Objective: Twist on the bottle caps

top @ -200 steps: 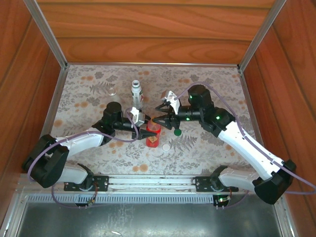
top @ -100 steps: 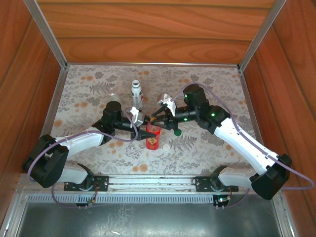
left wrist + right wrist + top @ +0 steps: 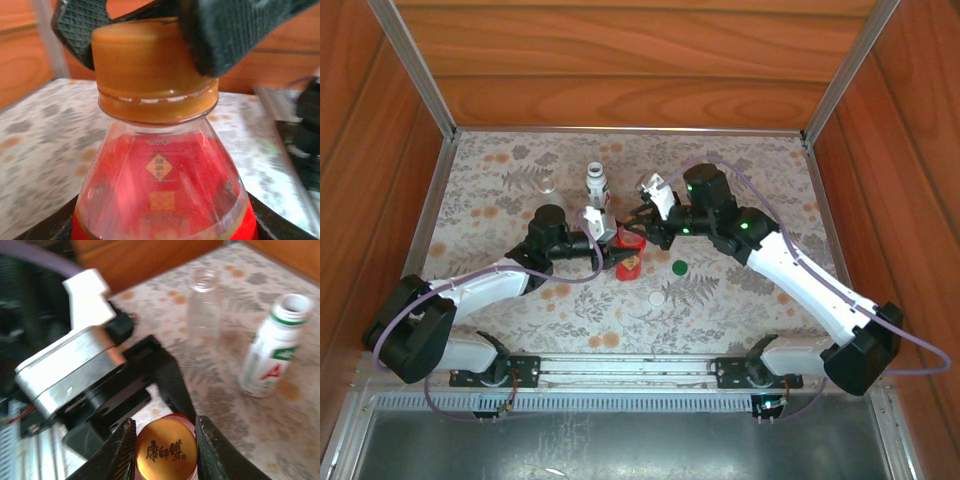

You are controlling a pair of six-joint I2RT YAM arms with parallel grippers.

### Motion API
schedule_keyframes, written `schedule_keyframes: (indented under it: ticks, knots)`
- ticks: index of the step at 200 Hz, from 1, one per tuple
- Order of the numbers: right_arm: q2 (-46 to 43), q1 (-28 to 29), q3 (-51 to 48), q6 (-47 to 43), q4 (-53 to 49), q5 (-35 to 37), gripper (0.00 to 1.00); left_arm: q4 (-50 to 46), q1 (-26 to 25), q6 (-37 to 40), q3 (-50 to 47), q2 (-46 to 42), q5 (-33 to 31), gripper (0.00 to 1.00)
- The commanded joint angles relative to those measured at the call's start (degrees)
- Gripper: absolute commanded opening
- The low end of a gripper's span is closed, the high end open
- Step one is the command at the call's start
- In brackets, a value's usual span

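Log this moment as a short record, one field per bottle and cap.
red bottle: upright, body held by the left gripper
golden-brown cap: on the red bottle's neck, right gripper jaws shut around it
white bottle: upright, uncapped
clear bottle: upright, uncapped
green cap: loose on the table
white cap: loose on the table

Golden-brown cap (image 3: 145,75), red bottle (image 3: 160,200) (floral tabletop (image 3: 750,170))

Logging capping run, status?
Right fingers clamped on golden-brown round plastic cap atop translucent red plastic bottle. Left fingers hold bottle. Green round plastic cap loose.
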Motion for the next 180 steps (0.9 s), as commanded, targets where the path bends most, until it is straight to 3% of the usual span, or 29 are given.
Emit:
schedule_keyframes:
  ticks: [1, 11, 28, 62, 90, 113, 154, 180]
  knots:
    - [4.7, 2.5, 2.5, 9.6, -3.2, 25.9, 0.11, 2.1, 0.1, 0.2, 2.3, -1.9, -15.2, 0.56]
    - [7.5, 3.3, 5.2, 15.9, -7.0, 34.6, 0.07, 2.1, 0.1, 0.1, 2.4, -2.0, -17.6, 0.56]
    - [11.7, 5.1, 8.1, 21.5, -10.1, 43.4, 0.09, 2.1, 0.2, -0.4, 3.0, -1.8, -19.0, 0.56]
    - [12.9, 5.6, 8.4, 22.0, -5.9, 41.5, 0.17, 2.1, 0.2, -1.3, 2.7, -1.5, -17.3, 0.56]
    - [8.2, 5.0, 4.1, 14.0, 3.6, 28.0, 0.23, 2.1, 0.8, -1.0, 1.0, -2.7, -15.0, 0.56]
    - [2.0, 4.2, -1.2, 6.7, 10.9, 13.1, 0.42, 2.0, 2.4, -1.9, -0.3, -3.4, -7.9, 0.56]
    - [-5.7, 1.5, -4.1, -1.8, 7.9, -10.6, 0.6, 2.0, 3.2, -0.4, -1.8, -4.1, 12.3, 0.56]
    - [-7.4, 1.1, -3.6, -4.4, 3.4, -17.9, 0.61, 1.9, 3.2, -1.1, -1.2, -3.9, 20.4, 0.56]
